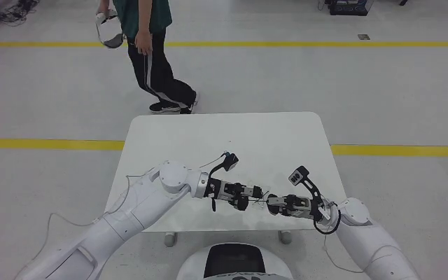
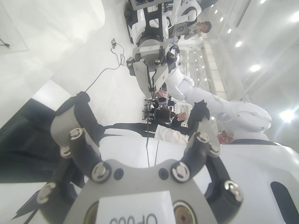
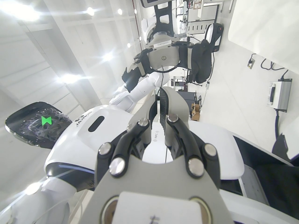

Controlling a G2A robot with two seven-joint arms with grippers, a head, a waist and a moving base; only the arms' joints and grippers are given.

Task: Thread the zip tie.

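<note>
As seen from above, the left arm (image 1: pixel 140 210) lies across the near left part of the white desk (image 1: pixel 280 133), with its forearm pointing toward the middle of the near edge. At its end the left tool (image 1: pixel 252 194) stands wide. Its own wrist view shows the two dark-padded fingers (image 2: pixel 79 117) spread well apart. Between the two tools runs the zip tie (image 2: pixel 148 145), a thin black strip held up off the desk. Its free length passes into the gap between the left tool's spread fingers, and I cannot tell whether it touches either of them. Just to the right, the right tool (image 1: pixel 273 204) faces the left one tip to tip and very near it. The right tool's own fingers are narrow, pinched together on the zip tie's other end. In the left wrist view the strip can be seen leaving those closed fingertips. Farther right, the right arm (image 1: pixel 364 231) bends back past the desk's near right corner
</note>
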